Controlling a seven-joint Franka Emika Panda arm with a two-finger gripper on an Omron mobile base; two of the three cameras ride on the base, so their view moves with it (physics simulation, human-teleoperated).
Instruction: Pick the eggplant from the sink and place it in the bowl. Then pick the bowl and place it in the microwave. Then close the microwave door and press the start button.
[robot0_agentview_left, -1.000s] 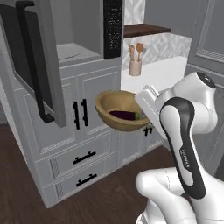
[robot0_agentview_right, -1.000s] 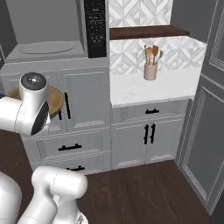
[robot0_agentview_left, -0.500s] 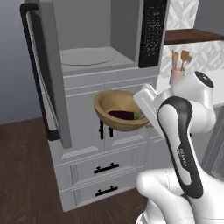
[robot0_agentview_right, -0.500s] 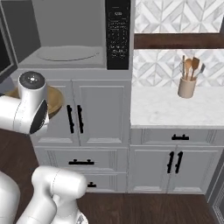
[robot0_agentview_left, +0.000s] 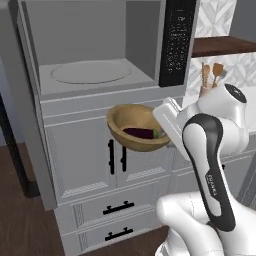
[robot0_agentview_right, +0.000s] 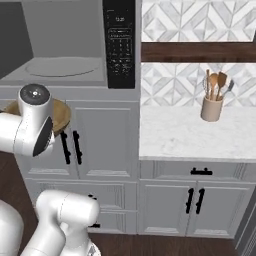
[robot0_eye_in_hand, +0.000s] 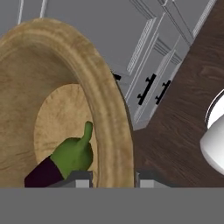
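Note:
My gripper (robot0_eye_in_hand: 109, 177) is shut on the rim of the wooden bowl (robot0_eye_in_hand: 109, 109), one fingertip on each side of it. Inside the bowl lies the dark purple eggplant (robot0_eye_in_hand: 65, 159), green stem end up. In the left base view the bowl (robot0_agentview_left: 135, 131) hangs tilted in front of the cabinet, just below the open microwave (robot0_agentview_left: 90, 50), with the eggplant (robot0_agentview_left: 142, 133) in it and the gripper (robot0_agentview_left: 167, 141) at its right edge. The microwave door (robot0_agentview_left: 31, 110) stands open at the left. From the right, my arm hides most of the bowl (robot0_agentview_right: 61, 115). The sink is out of view.
The turntable plate (robot0_agentview_left: 92, 72) lies in the microwave, with the black control panel (robot0_agentview_right: 120, 42) to its right. Cabinet doors with black handles (robot0_agentview_left: 117, 155) and drawers sit below. A utensil jar (robot0_agentview_right: 211, 107) stands on the white counter under a wooden shelf (robot0_agentview_right: 200, 51).
The whole picture has shifted as the base drove: the microwave and cabinets now sit further right and closer. The bowl with the eggplant stays in my shut gripper.

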